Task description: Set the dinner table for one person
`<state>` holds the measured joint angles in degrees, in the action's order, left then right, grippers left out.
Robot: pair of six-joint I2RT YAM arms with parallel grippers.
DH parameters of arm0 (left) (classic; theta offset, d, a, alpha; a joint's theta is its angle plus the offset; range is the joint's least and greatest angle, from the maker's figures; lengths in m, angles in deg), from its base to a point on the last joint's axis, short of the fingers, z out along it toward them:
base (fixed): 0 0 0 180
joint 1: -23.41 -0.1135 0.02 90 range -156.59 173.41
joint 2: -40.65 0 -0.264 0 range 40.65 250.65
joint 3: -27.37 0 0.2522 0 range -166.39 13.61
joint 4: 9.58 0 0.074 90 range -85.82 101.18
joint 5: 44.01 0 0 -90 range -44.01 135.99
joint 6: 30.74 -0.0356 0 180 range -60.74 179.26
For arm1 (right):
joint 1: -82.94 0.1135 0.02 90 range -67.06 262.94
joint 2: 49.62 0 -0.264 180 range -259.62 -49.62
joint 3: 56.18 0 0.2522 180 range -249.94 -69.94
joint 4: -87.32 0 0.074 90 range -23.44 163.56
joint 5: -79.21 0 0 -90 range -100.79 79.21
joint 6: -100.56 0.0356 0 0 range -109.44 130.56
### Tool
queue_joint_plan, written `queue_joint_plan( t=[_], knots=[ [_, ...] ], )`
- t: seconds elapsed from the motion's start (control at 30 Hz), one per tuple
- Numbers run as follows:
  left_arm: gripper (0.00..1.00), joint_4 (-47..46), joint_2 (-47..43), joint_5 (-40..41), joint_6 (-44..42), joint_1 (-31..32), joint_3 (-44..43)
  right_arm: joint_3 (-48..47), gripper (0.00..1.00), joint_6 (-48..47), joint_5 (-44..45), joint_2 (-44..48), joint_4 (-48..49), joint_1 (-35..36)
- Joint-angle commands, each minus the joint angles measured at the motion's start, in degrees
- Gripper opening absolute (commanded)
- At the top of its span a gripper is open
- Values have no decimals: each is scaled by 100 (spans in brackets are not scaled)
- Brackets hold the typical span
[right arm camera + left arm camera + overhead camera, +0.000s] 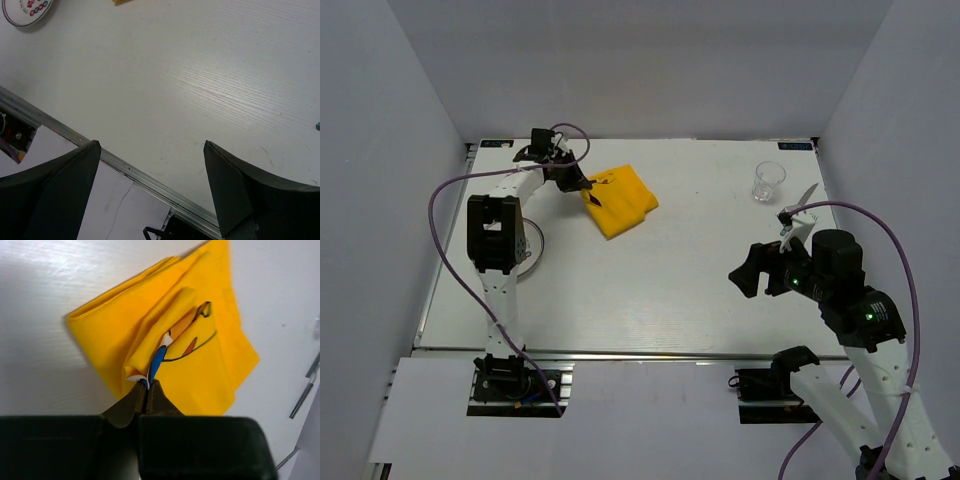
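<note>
1. Dinner table [650, 300]: white grained tabletop spanning the floor of the enclosure. Both arm bases sit at its near edge, where a metal rail [670, 353] runs.
2. Right gripper [151, 145]: hangs over the near right part of the surface, fingers spread wide with nothing between them.
3. Plate [534, 252]: round and white, lying flat on the left side, partly hidden under the left arm.
4. Yellow cloth [200, 370]: folded in several layers, lying toward the far edge, left of centre.
5. Left gripper [146, 385]: at the cloth's near-left edge, fingers pressed together on a raised fold of the upper layer only.
6. Glass [769, 182]: clear and upright at the far right, well apart from the cloth.
7. Hazards, as judged:
   - The pinch takes one layer, so a lift would probably let the lower folds fall open or trail across the surface.
   - A thin bite on soft fabric may slip out under a quick pull.
   - The plate under the left arm could be knocked if that arm drops low while drawing back.
</note>
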<state>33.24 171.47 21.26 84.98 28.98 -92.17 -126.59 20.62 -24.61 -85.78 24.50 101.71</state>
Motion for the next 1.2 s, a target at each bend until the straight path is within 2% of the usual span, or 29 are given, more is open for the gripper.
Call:
queue_joint_plan(
  t=[0.0, 0.1, 0.27, 0.43, 0.57, 0.67, 0.7, 0.73, 0.77, 0.9, 0.97, 1.0, 1.1, 1.17],
  knots=[
    [0, -767, -944, -548, -110, 103, 143, 118, 89, 22, 11, -66, 256, -4],
    [0, -1400, -1392, -875, -146, 260, 530, 206, 89, 57, 20, -66, 344, -22],
    [0, -2131, -2173, -928, -207, 595, 1672, 373, 89, 180, 73, -84, 485, -13],
    [1, -3053, -3000, -543, -207, 1068, 3147, 470, 89, 224, 126, -84, 555, -4],
    [8, -3581, -3641, -331, -163, 1429, 4061, 558, 89, 250, 169, -58, 581, -22],
    [23, -3845, -3967, -121, -207, 1798, 4747, 628, 89, 277, 187, -14, 643, -22],
    [38, -3872, -4194, -76, -225, 1895, 4907, 680, 89, 294, 196, -14, 660, -13],
    [42, -3925, -4319, -58, -233, 2070, 5031, 716, 89, 312, 205, -14, 713, -13],
    [53, -3943, -4555, -15, -234, 2150, 5301, 751, 89, 355, 248, -5, 722, -4],
    [71, -3750, -5100, 126, -269, 2554, 5831, 926, 89, 469, 398, -31, 915, -13],
    [85, -3505, -5330, 336, -269, 2747, 5937, 997, 89, 531, 433, -66, 1108, -4],
    [98, -3373, -5496, 459, -251, 2801, 5911, 1015, 89, 610, 451, -110, 1170, -30],
    [98, -2724, -5533, 1039, -269, 2924, 5438, 1006, 89, 803, 556, -373, 1276, -4],
    [98, -2152, -5209, 1338, -339, 3055, 5008, 962, 89, 926, 749, -488, 1328, -13]
  ],
)
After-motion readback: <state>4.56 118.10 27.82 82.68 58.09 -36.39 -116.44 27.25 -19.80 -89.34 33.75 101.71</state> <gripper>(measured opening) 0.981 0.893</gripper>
